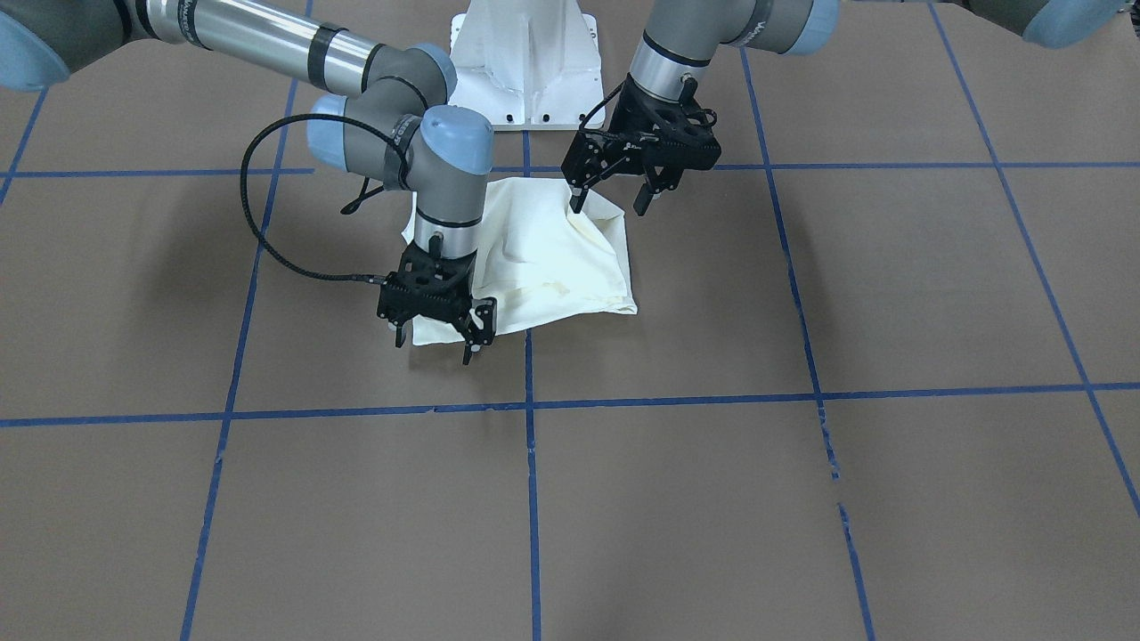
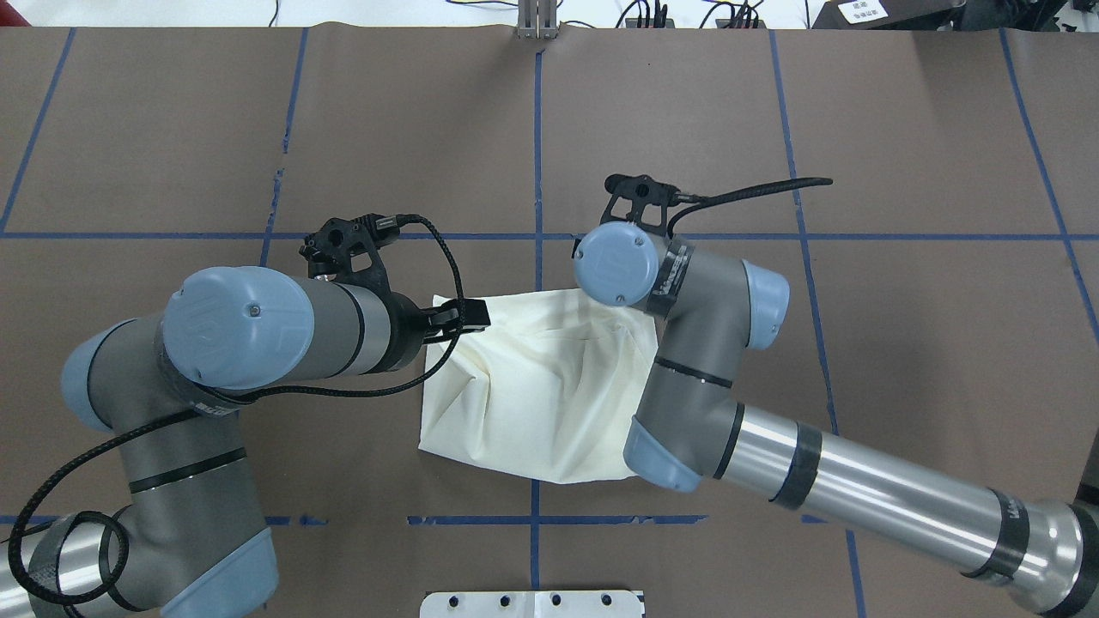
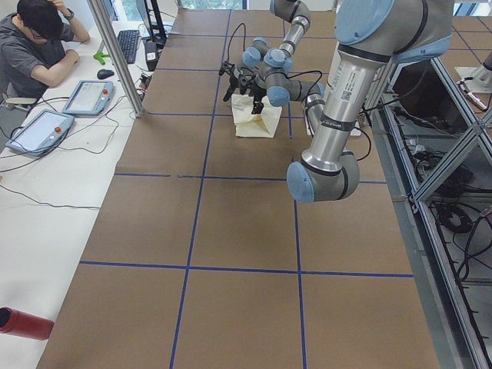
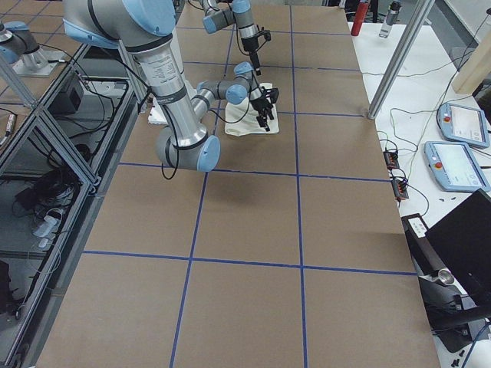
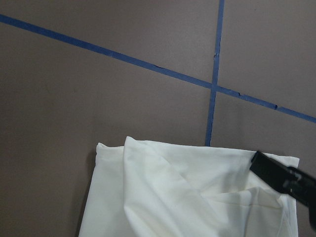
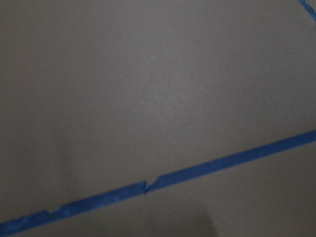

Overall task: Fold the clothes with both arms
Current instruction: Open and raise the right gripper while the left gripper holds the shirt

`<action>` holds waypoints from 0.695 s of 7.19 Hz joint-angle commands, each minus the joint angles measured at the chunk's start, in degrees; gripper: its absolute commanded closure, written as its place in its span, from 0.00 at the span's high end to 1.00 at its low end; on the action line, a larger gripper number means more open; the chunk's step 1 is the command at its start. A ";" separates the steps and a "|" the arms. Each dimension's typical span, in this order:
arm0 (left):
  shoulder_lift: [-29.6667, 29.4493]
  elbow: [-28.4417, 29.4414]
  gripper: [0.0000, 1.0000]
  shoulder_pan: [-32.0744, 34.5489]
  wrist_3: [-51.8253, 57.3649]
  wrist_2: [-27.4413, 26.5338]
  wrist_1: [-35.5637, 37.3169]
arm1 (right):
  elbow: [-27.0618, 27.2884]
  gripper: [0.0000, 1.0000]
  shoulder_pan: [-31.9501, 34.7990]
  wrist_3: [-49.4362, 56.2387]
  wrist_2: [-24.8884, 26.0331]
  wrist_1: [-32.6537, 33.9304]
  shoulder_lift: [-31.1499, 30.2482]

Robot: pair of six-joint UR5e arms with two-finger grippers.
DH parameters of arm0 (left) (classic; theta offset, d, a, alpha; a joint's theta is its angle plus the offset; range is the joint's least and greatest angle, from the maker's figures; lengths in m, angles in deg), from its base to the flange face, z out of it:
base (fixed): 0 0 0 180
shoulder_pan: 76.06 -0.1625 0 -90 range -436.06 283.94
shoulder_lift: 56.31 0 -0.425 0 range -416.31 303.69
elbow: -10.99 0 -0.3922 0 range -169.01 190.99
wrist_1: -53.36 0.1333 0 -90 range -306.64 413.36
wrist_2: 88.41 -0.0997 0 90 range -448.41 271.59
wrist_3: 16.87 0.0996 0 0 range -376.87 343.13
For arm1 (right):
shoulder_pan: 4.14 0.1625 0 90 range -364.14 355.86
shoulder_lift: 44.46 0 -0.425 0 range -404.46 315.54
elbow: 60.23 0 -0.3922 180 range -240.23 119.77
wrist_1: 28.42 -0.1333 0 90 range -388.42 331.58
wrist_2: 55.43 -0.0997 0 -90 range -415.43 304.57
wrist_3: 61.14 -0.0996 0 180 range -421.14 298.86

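Observation:
The cream shirt (image 1: 552, 258) lies folded into a rough rectangle on the brown table, plain side up; no print shows. It also shows in the overhead view (image 2: 532, 395) and the left wrist view (image 5: 187, 197). My left gripper (image 1: 610, 205) is open and hovers well above the shirt's left edge, one fingertip (image 5: 281, 180) over the cloth. My right gripper (image 1: 435, 343) is open, pointing down at the shirt's far corner, with its fingers on either side of the cloth edge. In the overhead view it is hidden under its own wrist (image 2: 614, 262).
The white pedestal base (image 1: 525, 62) stands just behind the shirt. Blue tape lines (image 1: 530, 405) mark a grid on the table. The right wrist view shows only bare table and a tape line (image 6: 163, 180). An operator (image 3: 38, 46) sits at a side desk.

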State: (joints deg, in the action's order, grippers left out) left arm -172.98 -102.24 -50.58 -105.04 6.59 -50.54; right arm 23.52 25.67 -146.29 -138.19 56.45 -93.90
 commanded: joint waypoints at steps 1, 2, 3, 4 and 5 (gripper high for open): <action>0.99 1.25 1.00 -0.69 -0.16 -0.51 -1.20 | 4.19 1.00 5.07 1.90 -8.62 -2.34 -0.39; 3.44 2.30 1.00 -2.17 -0.24 -0.86 -9.74 | 7.88 1.00 5.00 2.26 -9.17 -2.34 -2.22; 6.95 4.40 1.00 -2.80 -0.25 -0.95 -21.05 | 9.22 1.00 4.91 2.26 -9.18 -2.25 -3.02; 7.76 7.64 1.00 -3.59 -0.25 -1.99 -28.21 | 9.24 1.00 4.91 2.26 -9.18 -2.25 -3.12; 7.77 10.63 1.00 -5.60 -0.25 -6.79 -35.42 | 9.33 1.00 5.00 2.26 -9.18 -2.25 -3.21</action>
State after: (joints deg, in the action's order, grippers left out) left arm -165.95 -95.11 -54.34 -105.28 3.69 -76.85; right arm 32.45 30.58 -144.06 -147.29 54.20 -96.85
